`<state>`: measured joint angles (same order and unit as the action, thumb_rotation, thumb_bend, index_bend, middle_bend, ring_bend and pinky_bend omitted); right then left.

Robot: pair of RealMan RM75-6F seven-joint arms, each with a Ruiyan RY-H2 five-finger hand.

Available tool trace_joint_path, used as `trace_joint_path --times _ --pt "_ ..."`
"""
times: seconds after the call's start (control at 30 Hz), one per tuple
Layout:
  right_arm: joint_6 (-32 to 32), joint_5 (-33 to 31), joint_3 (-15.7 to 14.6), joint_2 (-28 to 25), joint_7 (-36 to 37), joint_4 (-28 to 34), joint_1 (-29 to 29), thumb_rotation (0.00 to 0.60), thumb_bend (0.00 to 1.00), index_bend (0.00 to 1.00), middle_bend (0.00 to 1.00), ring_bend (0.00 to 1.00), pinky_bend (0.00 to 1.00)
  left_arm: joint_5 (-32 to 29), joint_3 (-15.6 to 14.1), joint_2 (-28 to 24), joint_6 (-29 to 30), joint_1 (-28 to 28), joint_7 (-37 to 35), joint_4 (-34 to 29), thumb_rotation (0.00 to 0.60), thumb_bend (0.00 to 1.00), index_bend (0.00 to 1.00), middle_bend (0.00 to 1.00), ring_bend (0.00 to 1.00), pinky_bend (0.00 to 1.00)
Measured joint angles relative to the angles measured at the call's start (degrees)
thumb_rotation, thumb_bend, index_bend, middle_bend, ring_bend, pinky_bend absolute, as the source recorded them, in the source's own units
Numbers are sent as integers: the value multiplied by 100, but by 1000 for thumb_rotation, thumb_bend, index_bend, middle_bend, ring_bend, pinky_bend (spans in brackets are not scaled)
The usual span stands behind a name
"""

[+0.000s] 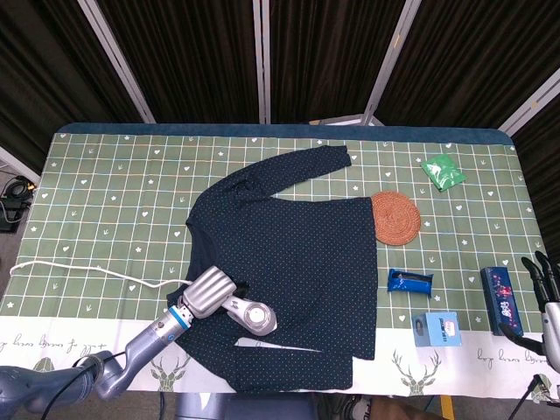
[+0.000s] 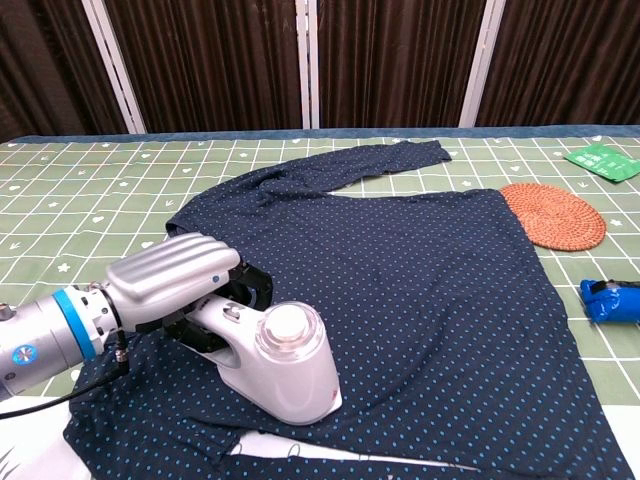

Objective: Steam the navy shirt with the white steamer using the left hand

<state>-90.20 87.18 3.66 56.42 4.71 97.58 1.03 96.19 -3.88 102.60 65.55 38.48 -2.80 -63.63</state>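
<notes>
The navy dotted shirt (image 1: 297, 254) (image 2: 420, 270) lies spread flat on the green patterned tablecloth. My left hand (image 1: 208, 294) (image 2: 175, 280) grips the handle of the white steamer (image 1: 252, 316) (image 2: 280, 365), whose head rests on the shirt's lower left part, near a sleeve. A white cord (image 1: 79, 268) trails left from the steamer across the table. My right hand (image 1: 544, 289) shows only at the far right edge of the head view, fingers apart, holding nothing.
A round woven coaster (image 1: 395, 217) (image 2: 553, 213) touches the shirt's right side. A green packet (image 1: 443, 171) (image 2: 601, 161) lies far right. A blue wrapper (image 1: 410, 282) (image 2: 610, 300), a light blue box (image 1: 437, 328) and a dark blue case (image 1: 502, 299) sit near the right front.
</notes>
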Motion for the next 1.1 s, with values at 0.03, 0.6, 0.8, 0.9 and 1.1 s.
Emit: trace_joint_path --times 0.03,0.6,0.8,0.9,1.1 --pt "3 1 -1 1 -3 1 -1 600 0 0 0 0 0 -12 0 -19 1 -11 -3 10 600 639 907 802 761 1000" --pt "11 66 -22 27 -123 53 -20 600 0 0 0 0 0 -196 30 -527 238 -275 -321 269 600 639 907 802 761 1000" --pt "6 73 -24 28 -138 60 -21 600 0 0 0 0 0 -173 2 -637 269 -318 -370 261 600 639 907 802 761 1000" --pt "7 68 -21 27 -134 61 -22 600 0 0 0 0 0 -129 -32 -640 282 -331 -377 245 600 639 907 802 761 1000" --pt "12 62 -19 25 -121 55 -25 600 0 0 0 0 0 -17 -127 -602 279 -347 -361 239 600 638 907 802 761 1000"
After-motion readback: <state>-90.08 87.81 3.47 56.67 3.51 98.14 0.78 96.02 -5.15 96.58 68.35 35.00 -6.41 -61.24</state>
